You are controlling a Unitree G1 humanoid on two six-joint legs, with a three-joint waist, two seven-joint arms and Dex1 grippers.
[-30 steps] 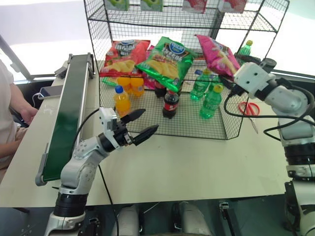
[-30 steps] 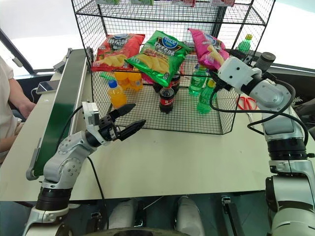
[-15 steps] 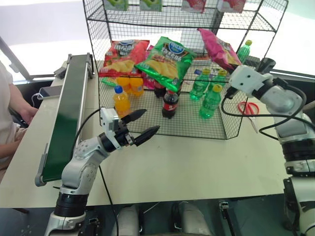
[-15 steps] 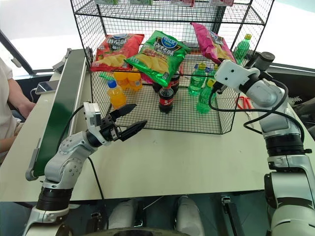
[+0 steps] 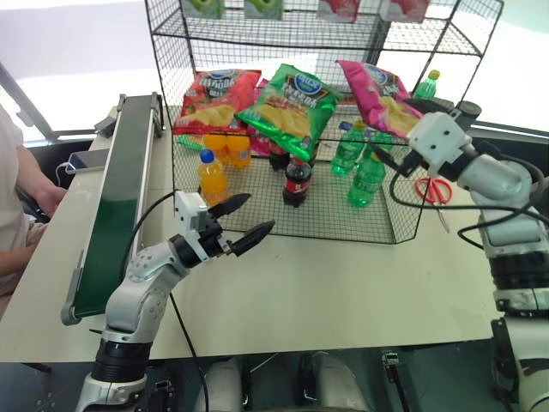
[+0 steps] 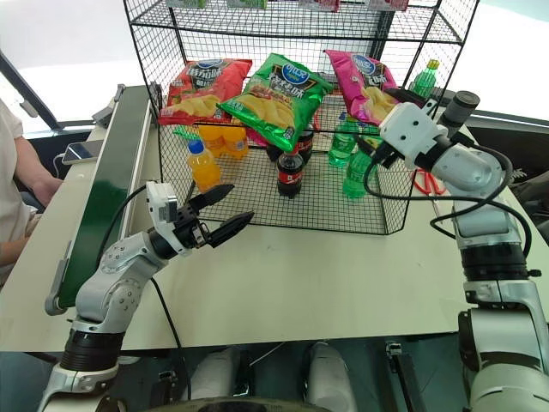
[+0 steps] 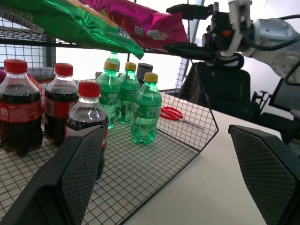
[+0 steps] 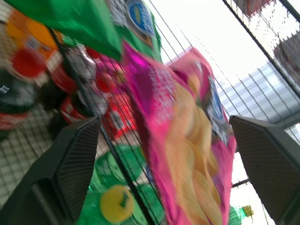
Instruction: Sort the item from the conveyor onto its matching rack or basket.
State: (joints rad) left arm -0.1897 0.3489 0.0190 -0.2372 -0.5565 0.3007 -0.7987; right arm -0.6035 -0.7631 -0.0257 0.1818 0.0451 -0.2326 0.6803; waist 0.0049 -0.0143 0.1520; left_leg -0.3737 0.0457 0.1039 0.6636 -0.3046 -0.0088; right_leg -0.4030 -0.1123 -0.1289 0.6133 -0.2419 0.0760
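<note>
The item, a magenta-pink chip bag point(image 5: 376, 89), lies tilted on the middle shelf of the black wire rack point(image 5: 257, 39), at its right end beside the green bag. My right gripper point(image 5: 401, 130) stands open at the bag's edge, its fingers spread on either side of the bag. In the right wrist view the pink bag point(image 8: 187, 140) lies ahead between the spread fingers. My left gripper point(image 5: 257, 213) hangs open and empty over the table in front of the rack. The dark-green conveyor point(image 5: 120, 189) runs along the left with nothing on its belt.
A red chip bag point(image 5: 214, 99) and a green chip bag point(image 5: 287, 103) share the shelf. Below stand orange bottles point(image 5: 212, 176), cola bottles point(image 5: 297, 182) and green bottles point(image 5: 369, 176). Red scissors point(image 5: 436, 190) lie right of the rack. A person point(image 5: 17, 189) sits at far left.
My right gripper has opened and let go of the pink bag, which now lies face-up on the shelf. The left arm has kept still.
</note>
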